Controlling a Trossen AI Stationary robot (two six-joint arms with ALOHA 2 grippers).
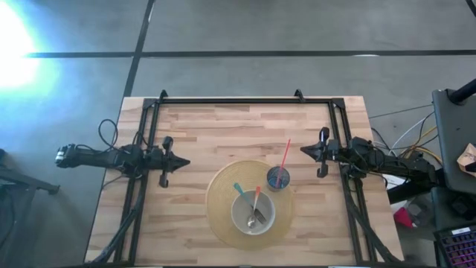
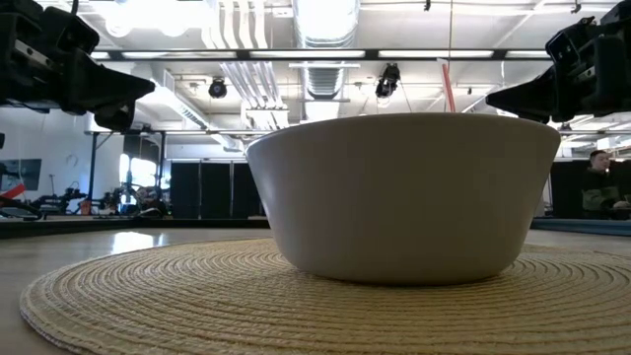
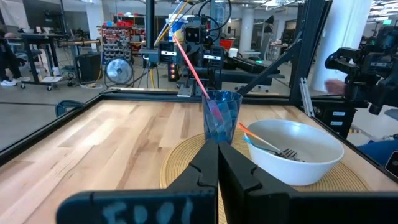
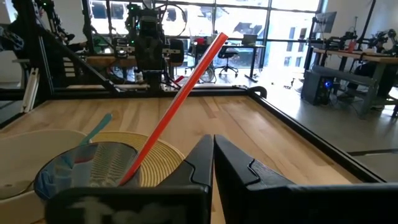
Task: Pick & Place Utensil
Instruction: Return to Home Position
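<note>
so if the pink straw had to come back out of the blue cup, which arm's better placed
Right, I'd say. The translucent blue plastic cup with the pink plastic straw stands on the right side of the round woven mat, nearer the right arm than the left arm.

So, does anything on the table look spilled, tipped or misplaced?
Nothing stands out. The blue cup stands upright on the brown mat, pink straw leaning in it. The white bowl beside it holds the fork and spoon. Left gripper and right gripper are shut at the sides.
</note>
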